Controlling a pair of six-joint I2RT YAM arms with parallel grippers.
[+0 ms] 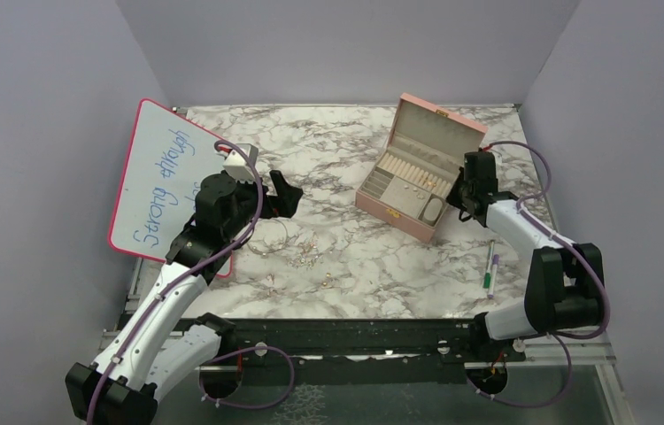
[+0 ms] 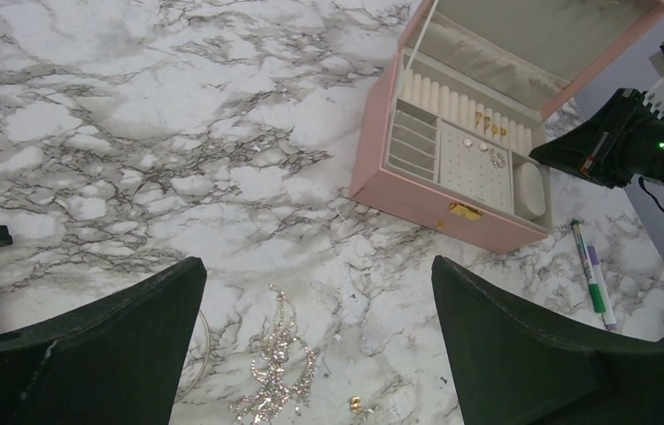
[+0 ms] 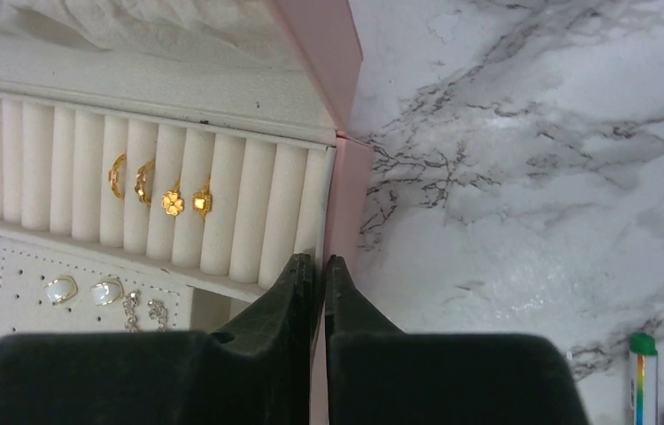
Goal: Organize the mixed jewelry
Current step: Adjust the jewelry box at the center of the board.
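While left jaws gape over loose jewelry (image 2: 275, 363) | right jaws together at pink box (image 3: 351, 195) wall

The overhead camera looks down from the near edge across the whole worktop (image 1: 382, 266). The left wrist views the pink box (image 2: 417, 199) from afar; the right wrist hangs close over it.

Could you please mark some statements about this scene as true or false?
1. The pink box is closed. False: its lid stands open.
2. Four gold pieces sit in the ring rolls. True.
3. The left pincer is shut on a chain. False: it is open above loose jewelry on the table.
4. The right pincer is shut. True.
5. A marker lies on the table beside the box. True.
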